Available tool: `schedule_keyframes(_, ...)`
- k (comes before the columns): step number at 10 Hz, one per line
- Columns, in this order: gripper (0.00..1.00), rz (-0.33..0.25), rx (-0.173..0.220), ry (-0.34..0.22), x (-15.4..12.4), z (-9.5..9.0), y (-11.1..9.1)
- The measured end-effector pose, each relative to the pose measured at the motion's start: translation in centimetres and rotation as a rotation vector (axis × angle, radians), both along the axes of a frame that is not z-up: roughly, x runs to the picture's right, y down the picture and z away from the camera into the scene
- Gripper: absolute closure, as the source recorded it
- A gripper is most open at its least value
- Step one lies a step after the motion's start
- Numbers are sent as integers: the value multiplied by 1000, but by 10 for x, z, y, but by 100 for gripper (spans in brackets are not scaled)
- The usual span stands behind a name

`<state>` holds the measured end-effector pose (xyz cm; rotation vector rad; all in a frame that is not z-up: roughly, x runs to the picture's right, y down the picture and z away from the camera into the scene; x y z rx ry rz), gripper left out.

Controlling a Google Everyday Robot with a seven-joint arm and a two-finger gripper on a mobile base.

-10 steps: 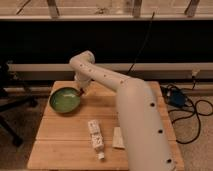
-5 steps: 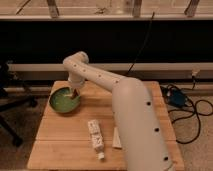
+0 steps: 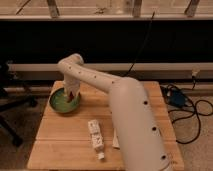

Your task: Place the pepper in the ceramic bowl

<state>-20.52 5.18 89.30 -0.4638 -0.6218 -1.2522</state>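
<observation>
The green ceramic bowl (image 3: 62,102) sits at the back left of the wooden table (image 3: 135,107). My gripper (image 3: 71,94) hangs from the white arm right over the bowl's right part, pointing down. A small dark-red thing at its tip looks like the pepper (image 3: 71,96), just above or touching the bowl's inside.
A white rectangular packet or bottle (image 3: 95,138) lies on the table's front middle. My white arm (image 3: 135,125) covers the table's right middle. A blue box (image 3: 177,98) and cables lie on the floor at right. A chair base stands at far left.
My gripper has swung left from beside the bowl's right rim to over the bowl.
</observation>
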Motion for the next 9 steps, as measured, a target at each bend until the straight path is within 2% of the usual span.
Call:
schedule_keyframes(3, 20, -40, 12, -32, -12, -6, 9)
schedule_keyframes(6, 20, -53, 31, -47, -17, -13, 8)
schedule_keyframes(9, 20, 7, 28, -25, -5, -7, -7)
